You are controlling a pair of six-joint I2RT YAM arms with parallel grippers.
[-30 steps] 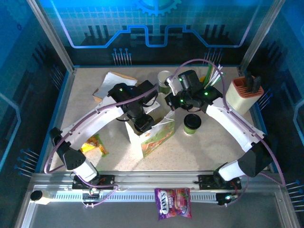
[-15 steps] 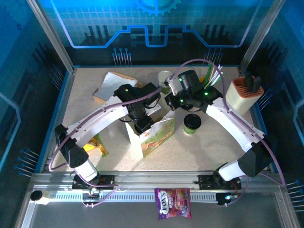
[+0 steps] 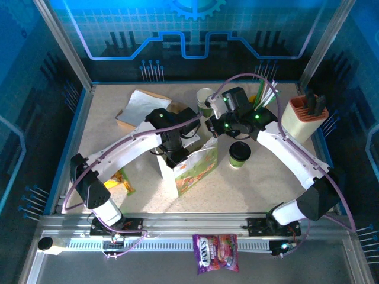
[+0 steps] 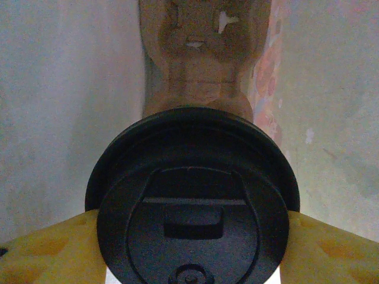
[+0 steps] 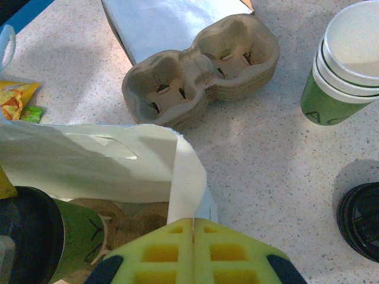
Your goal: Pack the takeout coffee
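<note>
1. While the right gripper (image 5: 192,232) was clamped tight on the rim of the paper bag (image 5: 118,160), I kept its mouth spread.
2. My left gripper (image 4: 189,242) clasped the first lidded cup (image 4: 189,201) inside the bag, above the cardboard carrier (image 4: 195,71).
3. Seating looked unfinished, though depth was hard to judge.
4. Next I needed a straight descent into a well, then release. The second cup (image 3: 239,152) waited just beside the bag.

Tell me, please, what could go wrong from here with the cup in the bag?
The cup in the left gripper may miss a pocket of the carrier below it and tip over. The right gripper pinches the bag rim; if that slips, the bag may fold onto the cup.
</note>
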